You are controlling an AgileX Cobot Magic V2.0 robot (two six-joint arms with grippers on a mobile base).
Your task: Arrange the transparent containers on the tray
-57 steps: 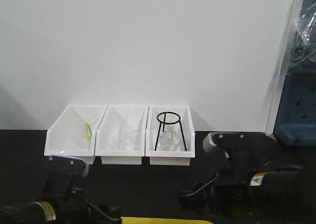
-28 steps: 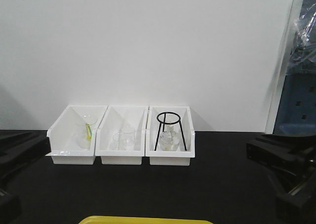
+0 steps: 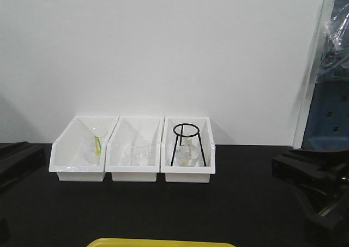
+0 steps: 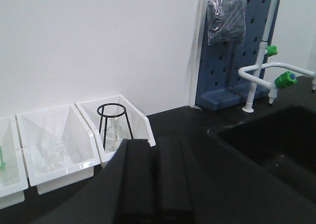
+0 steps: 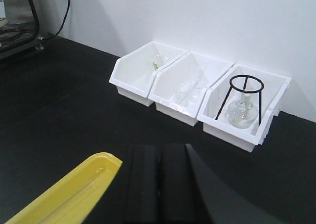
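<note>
Tray [image 3: 162, 242] showing at 6 o'clock, tubes unseen; both arms now drawn back outward. Left gripper [image 4: 157, 184], right gripper [image 5: 159, 184] closed, empty. Task looking finished.

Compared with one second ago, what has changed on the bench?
Both arms pulled back out of the middle to the picture's edges, the left arm retreating a little further in the last half second. Nothing was picked up or released. The three white bins with their glassware and the yellow tray stayed put.

L tool [image 4: 157, 184] & R tool [image 5: 159, 184]: jaws together, both arms raised.
</note>
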